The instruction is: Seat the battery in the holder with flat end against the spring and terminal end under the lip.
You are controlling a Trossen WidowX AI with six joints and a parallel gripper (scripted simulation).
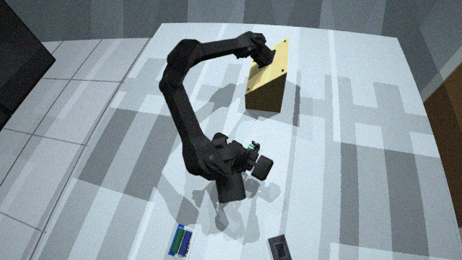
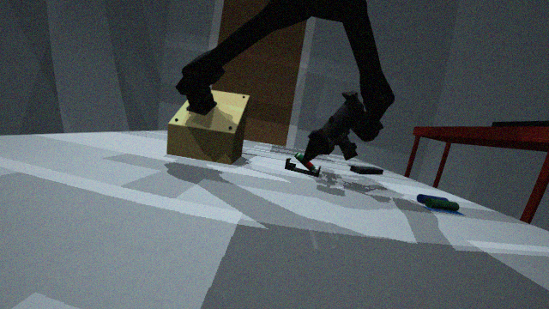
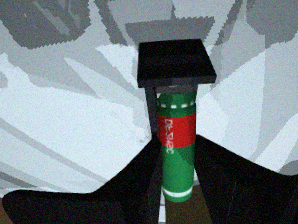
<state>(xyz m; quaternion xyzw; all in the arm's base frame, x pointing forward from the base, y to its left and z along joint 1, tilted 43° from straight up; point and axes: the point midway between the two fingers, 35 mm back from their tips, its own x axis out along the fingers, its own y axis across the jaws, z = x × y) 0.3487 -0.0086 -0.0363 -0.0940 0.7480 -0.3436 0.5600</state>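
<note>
The gripper (image 3: 177, 183) is closed most of the way on the battery (image 3: 177, 152), its two dark fingers clamping the green body from either side near the rear end, so the red band and the front end stick out ahead of the fingertips. Just beyond that front end sits the black holder (image 3: 176, 63), whose end block covers the battery's tip in the wrist view. In the exterior view the battery (image 2: 305, 161) slants down into the holder (image 2: 302, 168), the low end in the cradle and the gripped end raised above it.

The main risk, as I judge it, is that slant. If the arm pushes further along the battery's axis while it is tilted, the leading end can jam against the end block or the lip and lever the light holder across the table (image 2: 129, 206). Pressing the raised end straight down while the front is wedged would load the holder hard. Opening the fingers now would likely leave the battery propped up and crooked. I cannot tell which end faces forward, so a reversed fit cannot be ruled out.

The arm rises from its base on the tan block (image 1: 268, 77), arches high, and folds down so the wrist tilts back toward the base, over the holder (image 1: 255, 146).
</note>
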